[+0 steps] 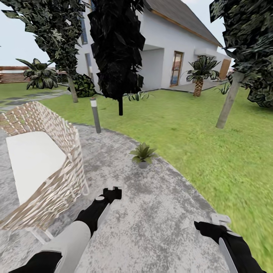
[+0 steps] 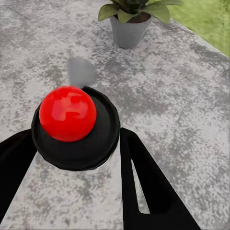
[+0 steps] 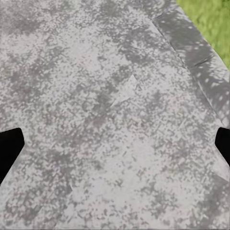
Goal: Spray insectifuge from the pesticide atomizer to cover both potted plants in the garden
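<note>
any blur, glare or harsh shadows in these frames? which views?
Head view: lawn smeared toward the edges, trees rendered near-black; potted plant fairly sharp. Left wrist view: white glare patch on the atomizer's red spot, blurred grey shape at its tip hiding the paving behind, left gripper fingers plain black. Right wrist view: even flat light, dappled shade on the patio edge.
</note>
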You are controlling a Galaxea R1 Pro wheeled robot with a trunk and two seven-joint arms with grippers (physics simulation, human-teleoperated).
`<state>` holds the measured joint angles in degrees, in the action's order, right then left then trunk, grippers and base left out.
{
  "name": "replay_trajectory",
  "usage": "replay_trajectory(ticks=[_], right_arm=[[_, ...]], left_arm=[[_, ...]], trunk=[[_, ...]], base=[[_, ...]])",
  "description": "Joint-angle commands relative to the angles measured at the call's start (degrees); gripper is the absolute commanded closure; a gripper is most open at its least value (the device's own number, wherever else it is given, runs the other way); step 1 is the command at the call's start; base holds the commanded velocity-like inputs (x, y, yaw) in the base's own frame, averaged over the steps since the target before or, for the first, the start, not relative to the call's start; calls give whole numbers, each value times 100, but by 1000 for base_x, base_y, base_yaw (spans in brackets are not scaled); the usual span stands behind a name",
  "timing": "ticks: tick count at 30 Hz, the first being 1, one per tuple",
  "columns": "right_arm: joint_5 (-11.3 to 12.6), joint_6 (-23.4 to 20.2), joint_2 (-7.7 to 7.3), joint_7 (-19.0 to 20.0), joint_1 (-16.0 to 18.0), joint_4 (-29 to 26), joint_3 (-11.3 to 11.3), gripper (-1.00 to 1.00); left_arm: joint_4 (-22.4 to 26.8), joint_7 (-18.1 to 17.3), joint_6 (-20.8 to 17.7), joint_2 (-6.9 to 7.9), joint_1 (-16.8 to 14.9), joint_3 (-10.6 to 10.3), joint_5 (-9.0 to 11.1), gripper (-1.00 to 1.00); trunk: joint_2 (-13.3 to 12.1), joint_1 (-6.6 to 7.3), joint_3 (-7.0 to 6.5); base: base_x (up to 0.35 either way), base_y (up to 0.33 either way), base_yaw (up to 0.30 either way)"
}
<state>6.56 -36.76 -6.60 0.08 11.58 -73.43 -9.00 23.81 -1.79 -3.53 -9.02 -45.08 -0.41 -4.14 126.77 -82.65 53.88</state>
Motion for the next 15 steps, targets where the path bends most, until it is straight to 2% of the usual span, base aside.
replay_trajectory(ticks=[1,9,15], right_arm=[[42,-22,0,1,2,-5,-5,-100],[39,-22,1,1,2,-5,-5,-100],[39,-24,1,1,2,-5,-5,-100]], left_arm=[[12,-14,-36,-2,-1,6,-43,100],[14,-14,-36,-3,-1,6,-43,100],[11,-14,-39,-15,-1,6,-43,100]], trunk=[[2,-2,6],[2,-2,6],[2,-2,6]], base=[[300,-216,70],[298,-216,26],[281,-216,184]])
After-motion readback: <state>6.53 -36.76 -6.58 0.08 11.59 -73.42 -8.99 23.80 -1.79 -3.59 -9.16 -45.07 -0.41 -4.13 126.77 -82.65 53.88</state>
